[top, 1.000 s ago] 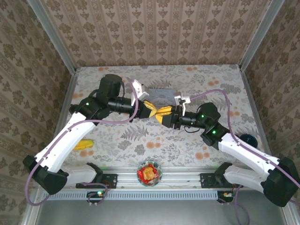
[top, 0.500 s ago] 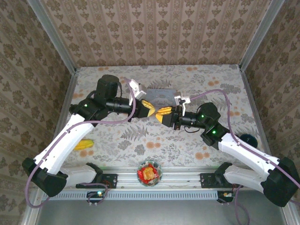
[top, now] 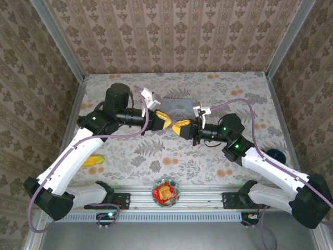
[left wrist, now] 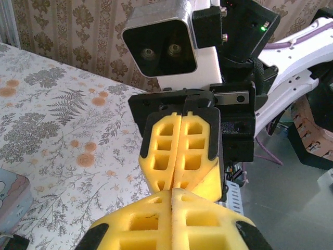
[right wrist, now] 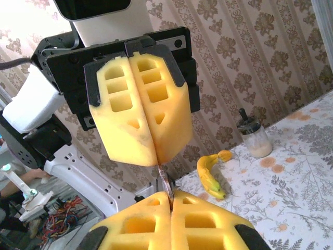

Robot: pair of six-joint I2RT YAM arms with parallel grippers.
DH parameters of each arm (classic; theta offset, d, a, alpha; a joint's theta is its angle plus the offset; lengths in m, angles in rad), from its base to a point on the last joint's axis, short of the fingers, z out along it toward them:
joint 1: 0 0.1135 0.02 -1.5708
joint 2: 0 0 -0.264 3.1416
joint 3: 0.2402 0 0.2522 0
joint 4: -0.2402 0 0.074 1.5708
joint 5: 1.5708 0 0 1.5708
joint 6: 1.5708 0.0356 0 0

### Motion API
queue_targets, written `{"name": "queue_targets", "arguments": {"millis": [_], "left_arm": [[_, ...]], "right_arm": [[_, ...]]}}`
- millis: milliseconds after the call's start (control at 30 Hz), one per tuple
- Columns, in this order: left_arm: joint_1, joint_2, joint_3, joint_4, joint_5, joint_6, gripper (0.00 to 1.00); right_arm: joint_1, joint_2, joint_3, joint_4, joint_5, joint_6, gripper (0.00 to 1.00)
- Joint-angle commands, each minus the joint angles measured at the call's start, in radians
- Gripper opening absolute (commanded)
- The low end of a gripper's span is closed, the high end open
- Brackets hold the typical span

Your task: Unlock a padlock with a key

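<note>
My left gripper [top: 168, 123] and right gripper [top: 177, 126] meet tip to tip above the middle of the table. A thin silvery key [right wrist: 165, 182] bridges the two. Its upper end sits between the left gripper's [right wrist: 156, 162] shut yellow pads, its lower end between my right gripper's [right wrist: 170, 195] shut pads. In the left wrist view my left gripper [left wrist: 171, 191] is shut, with the right gripper's pads [left wrist: 161, 151] pressed together just beyond it; the key is hidden there. The padlock is hidden.
A pale blue tin [top: 177, 105] lies behind the grippers. A banana [top: 93, 160] lies at the left, a glass jar [right wrist: 253, 136] beyond it, a bowl with a red item [top: 166, 191] at the front edge, a round black object [top: 276, 154] at the right.
My right gripper's jaws have closed onto the key's free end. The left arm has drawn slightly left and stayed shut.
</note>
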Motion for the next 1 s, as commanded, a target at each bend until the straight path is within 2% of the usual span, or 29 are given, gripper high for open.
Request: {"name": "queue_targets", "arguments": {"millis": [0,67,100,167,233,333,400,567,733,967], "left_arm": [[0.008,-0.019,-0.015,0.036,0.043,-0.031,0.00],[0.011,-0.020,-0.022,0.050,0.042,-0.046,0.01],[0.012,-0.022,-0.025,0.058,0.042,-0.055,0.12],[0.021,-0.026,-0.039,0.097,0.037,-0.090,0.49],[0.032,-0.035,-0.057,0.151,0.032,-0.136,0.73],[0.053,-0.065,-0.095,0.253,-0.012,-0.208,0.97],[0.064,-0.096,-0.128,0.313,-0.079,-0.240,1.00],[0.071,-0.181,-0.210,0.369,-0.378,-0.267,1.00],[0.057,-0.201,-0.261,0.330,-0.607,-0.295,1.00],[-0.012,-0.233,-0.400,0.338,-0.879,-0.347,1.00]], "right_arm": [[0.004,-0.001,0.021,0.047,-0.003,0.006,0.01],[0.004,-0.005,0.018,0.052,0.002,0.007,0.00],[0.004,-0.008,0.015,0.051,0.007,0.007,0.00],[0.003,-0.017,0.013,0.033,0.026,0.004,0.00],[0.002,-0.029,0.013,-0.006,0.055,-0.003,0.00],[-0.001,-0.051,0.004,-0.066,0.109,-0.007,0.00],[-0.004,-0.070,0.000,-0.120,0.156,-0.001,0.00],[-0.018,-0.139,-0.014,-0.305,0.316,0.026,0.00],[-0.050,-0.215,-0.048,-0.456,0.442,0.101,0.00],[-0.083,-0.326,-0.123,-0.565,0.487,0.159,0.00]]}}
